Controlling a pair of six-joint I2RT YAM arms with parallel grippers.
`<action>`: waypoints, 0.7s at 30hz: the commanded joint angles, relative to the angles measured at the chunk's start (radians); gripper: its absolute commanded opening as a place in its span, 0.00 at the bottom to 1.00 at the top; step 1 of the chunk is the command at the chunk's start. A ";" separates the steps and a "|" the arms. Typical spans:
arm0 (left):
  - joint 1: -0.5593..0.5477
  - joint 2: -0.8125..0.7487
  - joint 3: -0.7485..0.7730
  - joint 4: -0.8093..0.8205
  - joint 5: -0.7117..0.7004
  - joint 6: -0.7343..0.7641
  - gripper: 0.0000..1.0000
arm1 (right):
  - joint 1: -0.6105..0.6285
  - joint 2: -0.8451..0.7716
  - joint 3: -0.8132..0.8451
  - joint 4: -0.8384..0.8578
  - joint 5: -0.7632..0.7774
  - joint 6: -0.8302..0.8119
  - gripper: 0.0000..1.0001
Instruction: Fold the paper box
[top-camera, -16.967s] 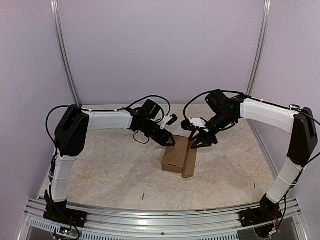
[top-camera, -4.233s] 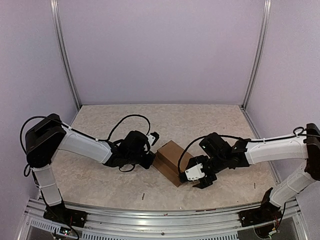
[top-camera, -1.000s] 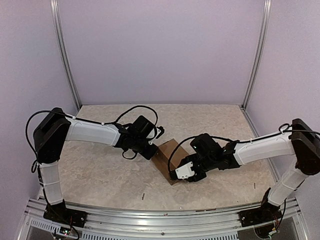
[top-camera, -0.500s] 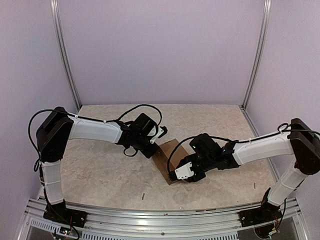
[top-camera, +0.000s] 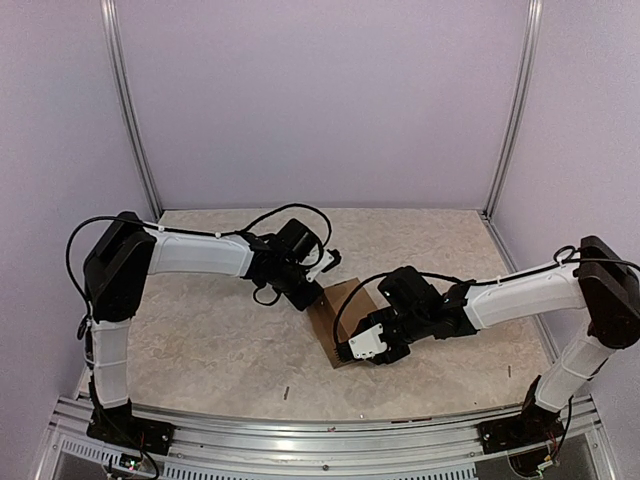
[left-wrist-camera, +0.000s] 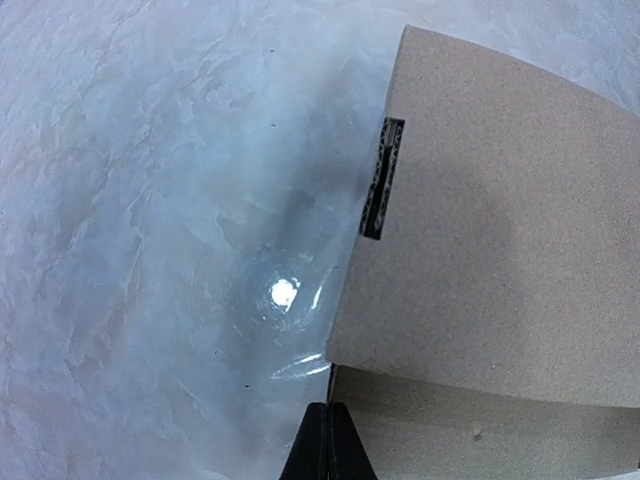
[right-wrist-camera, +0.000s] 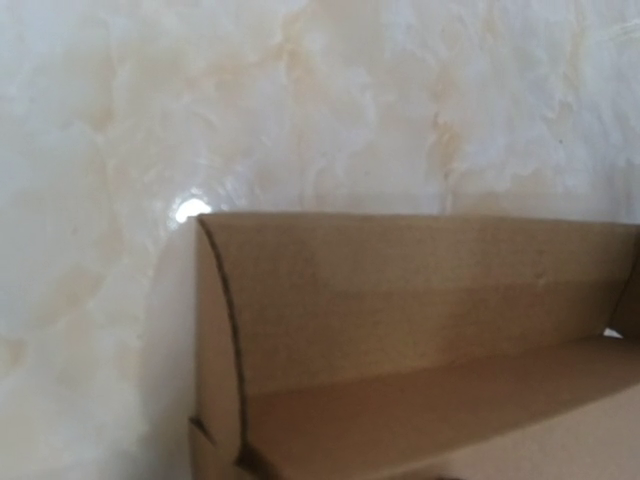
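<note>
The paper box (top-camera: 338, 312) is a small brown cardboard box lying at the middle of the table. In the left wrist view the paper box (left-wrist-camera: 490, 230) fills the right half. My left gripper (left-wrist-camera: 328, 430) is shut, with nothing between its fingers, and its tip touches the box's far corner seam. From above, the left gripper (top-camera: 318, 295) sits at the box's far left corner. My right gripper (top-camera: 356, 350) lies low against the box's near right edge. The right wrist view shows the tabletop and the paper box (right-wrist-camera: 400, 300), very close, and cardboard hides the fingers.
The pale marbled tabletop (top-camera: 220, 340) spreads around the box. Two small dark specks (top-camera: 286, 393) lie near the front. An aluminium rail (top-camera: 320, 435) runs along the near edge, with upright posts (top-camera: 130, 110) and purple walls behind.
My left gripper has slid up and to the right at the box's far left corner. The right arm and the box have hardly moved.
</note>
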 joint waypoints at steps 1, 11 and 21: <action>-0.009 0.042 0.034 -0.071 0.099 0.013 0.00 | 0.007 0.076 -0.044 -0.178 -0.010 0.009 0.48; 0.002 0.035 0.017 -0.048 0.096 0.006 0.00 | 0.007 0.065 -0.045 -0.179 -0.006 0.023 0.48; 0.010 0.054 0.078 -0.095 0.136 0.019 0.00 | 0.007 0.074 -0.045 -0.188 -0.004 0.005 0.48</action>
